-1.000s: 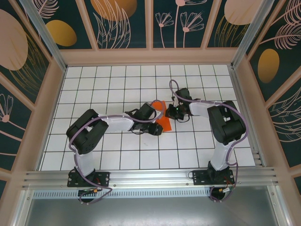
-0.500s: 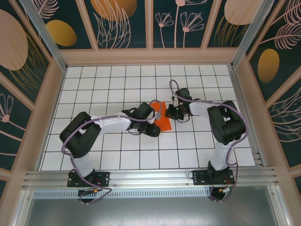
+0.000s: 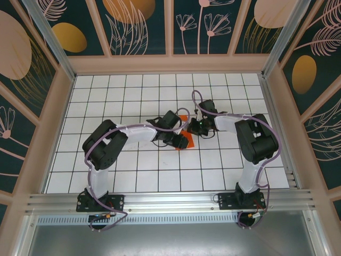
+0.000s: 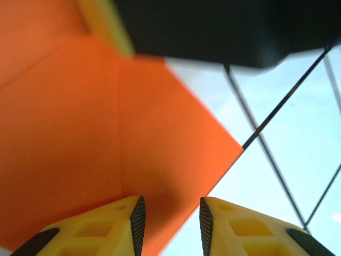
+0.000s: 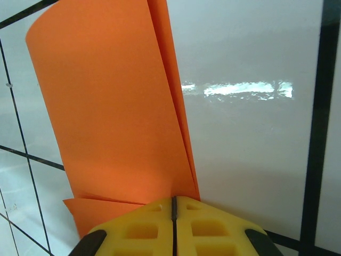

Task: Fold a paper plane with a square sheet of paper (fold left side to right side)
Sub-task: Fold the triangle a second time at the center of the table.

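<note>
The square sheet of paper [image 3: 185, 142] is bright orange and lies partly folded on the white grid table between my two grippers. My left gripper [image 3: 180, 137] hovers over its near part and hides most of it. In the left wrist view the paper [image 4: 80, 133] has a crease, and its corner points right. The left gripper [image 4: 169, 218] is open, its yellow fingers astride the paper's edge without pinching it. In the right wrist view the paper [image 5: 112, 106] curls over itself, its layers meeting at my right gripper [image 5: 173, 201], which is shut on the paper's edge.
The table [image 3: 133, 96] is white with a black grid, walled by wooden frames [image 3: 170, 64] at the back and both sides. A metal rail [image 3: 170, 201] runs along the near edge. The right gripper's dark body [image 4: 224, 32] hangs close above the paper.
My left arm has swung right and forward, so its gripper now covers more of the orange paper. The right gripper has stayed where it was.
</note>
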You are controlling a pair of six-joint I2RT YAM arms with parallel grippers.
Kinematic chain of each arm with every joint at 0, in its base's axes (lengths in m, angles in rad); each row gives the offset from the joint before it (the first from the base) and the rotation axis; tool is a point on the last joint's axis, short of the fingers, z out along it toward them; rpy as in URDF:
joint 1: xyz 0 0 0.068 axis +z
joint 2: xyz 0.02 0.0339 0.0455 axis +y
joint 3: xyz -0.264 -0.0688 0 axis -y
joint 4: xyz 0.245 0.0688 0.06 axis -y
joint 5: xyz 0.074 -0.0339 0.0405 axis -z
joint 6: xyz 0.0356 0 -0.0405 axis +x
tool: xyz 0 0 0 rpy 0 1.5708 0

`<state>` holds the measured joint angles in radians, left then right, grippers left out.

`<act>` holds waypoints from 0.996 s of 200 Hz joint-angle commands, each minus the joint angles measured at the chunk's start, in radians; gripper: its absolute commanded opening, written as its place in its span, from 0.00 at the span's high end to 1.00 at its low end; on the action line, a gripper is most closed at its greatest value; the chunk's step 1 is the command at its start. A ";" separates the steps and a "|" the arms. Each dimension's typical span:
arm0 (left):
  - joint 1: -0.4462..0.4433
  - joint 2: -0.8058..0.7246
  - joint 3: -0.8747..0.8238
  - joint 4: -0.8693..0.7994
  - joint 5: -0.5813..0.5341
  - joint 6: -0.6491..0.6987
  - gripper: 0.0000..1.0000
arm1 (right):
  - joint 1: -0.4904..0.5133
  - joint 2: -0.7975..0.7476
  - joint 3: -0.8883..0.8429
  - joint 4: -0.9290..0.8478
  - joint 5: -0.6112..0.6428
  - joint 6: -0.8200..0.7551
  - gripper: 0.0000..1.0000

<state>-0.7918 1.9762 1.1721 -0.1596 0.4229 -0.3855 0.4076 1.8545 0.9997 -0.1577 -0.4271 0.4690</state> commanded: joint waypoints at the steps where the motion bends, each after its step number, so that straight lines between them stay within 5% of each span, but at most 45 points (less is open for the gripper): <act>1: 0.006 0.007 -0.027 0.008 0.021 -0.001 0.64 | 0.010 0.045 -0.004 -0.040 0.054 -0.013 0.91; 123: 0.006 -0.122 -0.244 0.026 0.004 -0.056 0.64 | 0.010 0.029 0.019 -0.047 0.055 -0.027 0.91; 199: 0.005 -0.095 -0.238 0.055 0.002 -0.070 0.64 | 0.023 -0.132 0.046 -0.124 0.106 -0.041 0.88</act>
<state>-0.7872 1.8557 0.9600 -0.0097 0.4339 -0.4389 0.4168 1.8034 1.0214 -0.2226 -0.3729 0.4496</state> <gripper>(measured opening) 0.356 0.117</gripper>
